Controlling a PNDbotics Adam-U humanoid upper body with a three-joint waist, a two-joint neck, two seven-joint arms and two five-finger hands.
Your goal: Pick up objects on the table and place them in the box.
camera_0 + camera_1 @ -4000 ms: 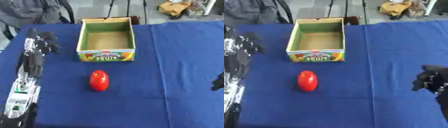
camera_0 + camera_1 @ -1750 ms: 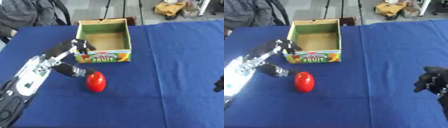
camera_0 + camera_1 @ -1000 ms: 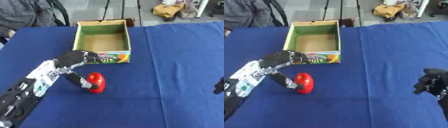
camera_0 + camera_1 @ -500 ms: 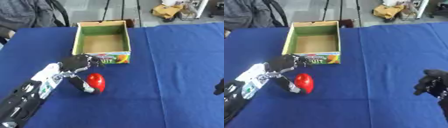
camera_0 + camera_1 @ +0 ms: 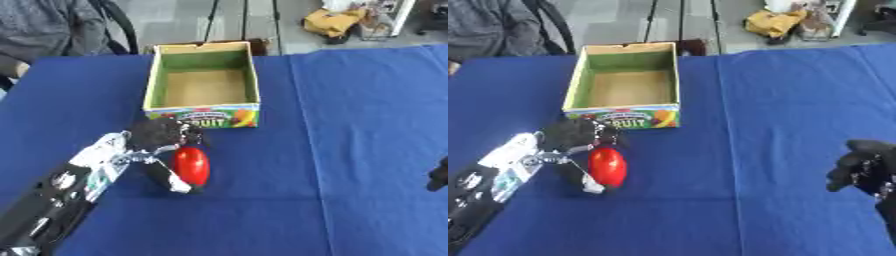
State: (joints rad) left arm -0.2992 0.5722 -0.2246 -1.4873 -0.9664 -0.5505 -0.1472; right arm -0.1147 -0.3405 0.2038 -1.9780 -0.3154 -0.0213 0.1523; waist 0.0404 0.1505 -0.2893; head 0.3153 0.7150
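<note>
A red oval object (image 5: 192,165) lies on the blue table in front of the cardboard fruit box (image 5: 202,84), which stands open and empty. My left hand (image 5: 159,139) reaches in from the lower left and is around the red object: fingers curl over its top left, and the thumb (image 5: 168,177) lies along its left side. The object still rests on the cloth. My right hand (image 5: 865,164) hangs at the right edge, away from everything, fingers curled with nothing in them.
The blue cloth (image 5: 350,125) covers the whole table. A person in grey sits at the far left corner (image 5: 48,27). Clutter and stand legs lie on the floor beyond the far edge.
My left hand has come down and right from beside the box and closed around the red object. The object and the right hand have stayed in place.
</note>
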